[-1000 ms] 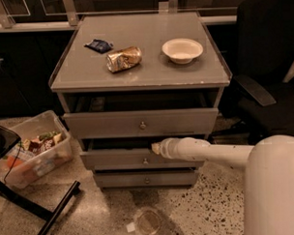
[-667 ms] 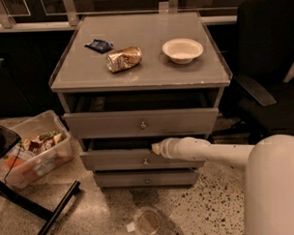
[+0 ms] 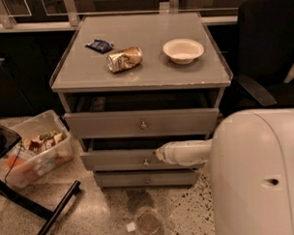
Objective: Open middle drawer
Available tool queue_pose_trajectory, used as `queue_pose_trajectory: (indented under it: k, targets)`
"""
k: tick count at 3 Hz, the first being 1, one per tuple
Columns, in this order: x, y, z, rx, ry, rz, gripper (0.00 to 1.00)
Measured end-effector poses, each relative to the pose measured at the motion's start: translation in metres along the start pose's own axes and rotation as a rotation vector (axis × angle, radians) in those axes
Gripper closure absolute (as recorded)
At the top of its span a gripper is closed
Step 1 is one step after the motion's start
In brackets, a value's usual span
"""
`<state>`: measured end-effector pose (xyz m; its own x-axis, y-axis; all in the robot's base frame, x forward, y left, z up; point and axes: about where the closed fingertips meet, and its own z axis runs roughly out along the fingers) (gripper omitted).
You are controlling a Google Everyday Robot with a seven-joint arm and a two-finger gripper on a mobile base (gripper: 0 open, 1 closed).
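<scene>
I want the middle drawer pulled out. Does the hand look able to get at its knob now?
Probably yes: the hand is at the front of the middle drawer, close beside and slightly above the knob, and nothing lies between them.

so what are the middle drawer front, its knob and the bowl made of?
Middle drawer front: probably painted metal or laminate, flat matte grey. Knob: metal, small glint. Bowl: likely paper or foam, matte off-white. Gripper sits at that drawer's top edge.
</scene>
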<state>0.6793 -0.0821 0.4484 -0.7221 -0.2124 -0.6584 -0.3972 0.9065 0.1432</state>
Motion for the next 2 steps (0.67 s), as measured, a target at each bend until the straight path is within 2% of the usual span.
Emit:
queue_pose_trajectory:
  k: [1, 2]
  targets:
    - [0.0111, 0.0009, -0.0032, 0.014, 0.035, -0.017, 1.0]
    - [0.0069, 0.0021, -0.0067, 0.014, 0.035, -0.017, 1.0]
